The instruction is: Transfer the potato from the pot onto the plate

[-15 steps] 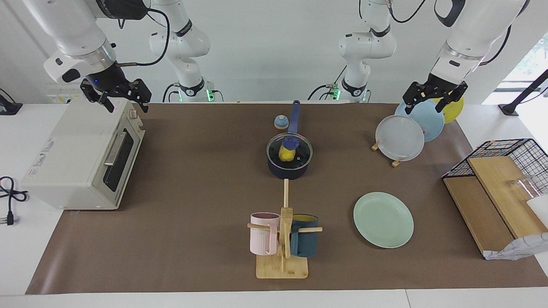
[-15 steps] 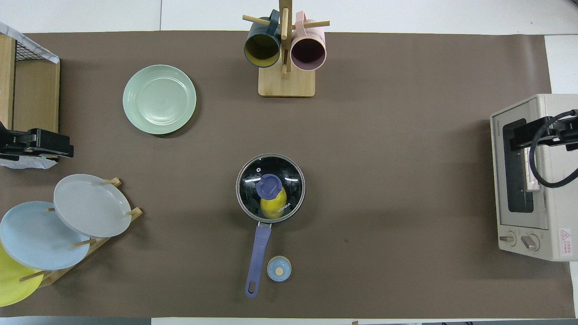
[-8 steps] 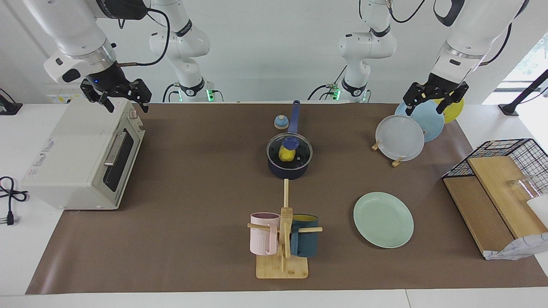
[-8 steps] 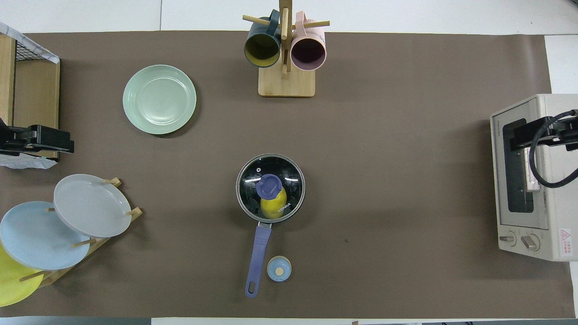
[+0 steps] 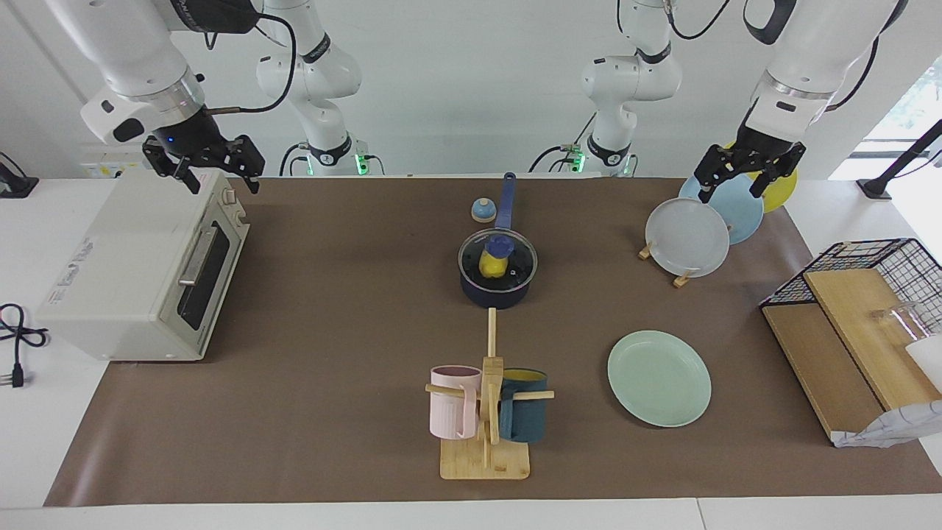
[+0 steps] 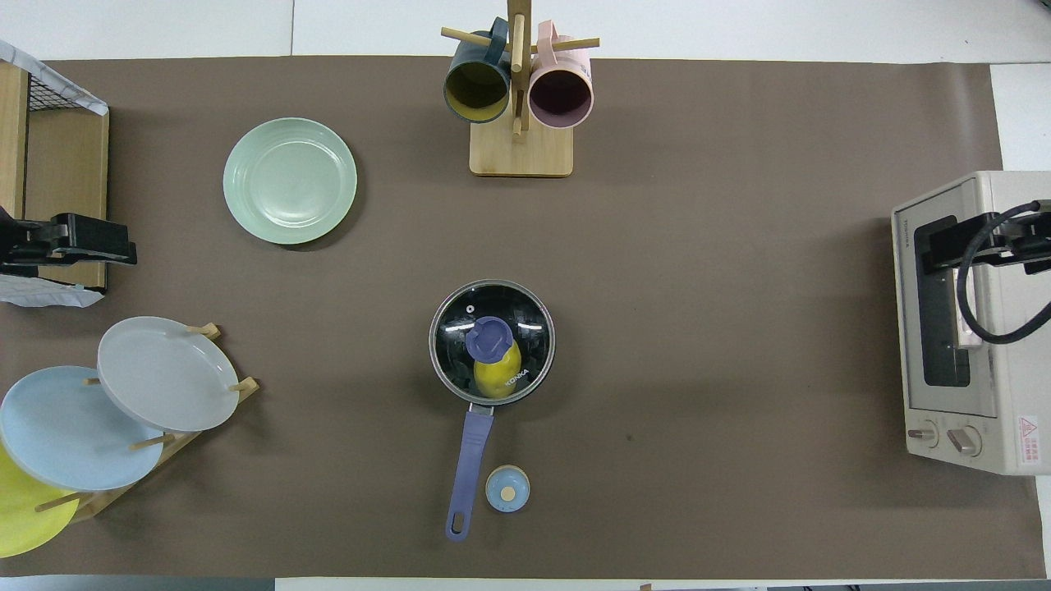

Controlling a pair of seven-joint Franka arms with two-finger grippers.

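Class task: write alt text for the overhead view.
A potato sits in a lidded pot mid-table; the green plate lies farther from the robots. The open left gripper and right gripper hang at opposite table ends.

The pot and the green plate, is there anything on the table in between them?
Nothing. Between the pot and the plate the overhead view shows only bare brown mat.

Four plates: one mint-green plate (image 5: pixel 659 377) lying flat, and three standing in one wooden rack (image 5: pixel 681 279): greyish-white (image 5: pixel 686 237), light blue (image 5: pixel 738 207), yellow (image 5: pixel 780 188). Two mugs on one mug tree (image 5: pixel 489 412): pink (image 5: pixel 452 402), dark teal (image 5: pixel 524 414). One lidded pot (image 5: pixel 497 268) with one potato (image 5: pixel 491 266) inside. One toaster oven (image 5: pixel 140 266). One small bell (image 5: pixel 483 210) beside the pot's handle.
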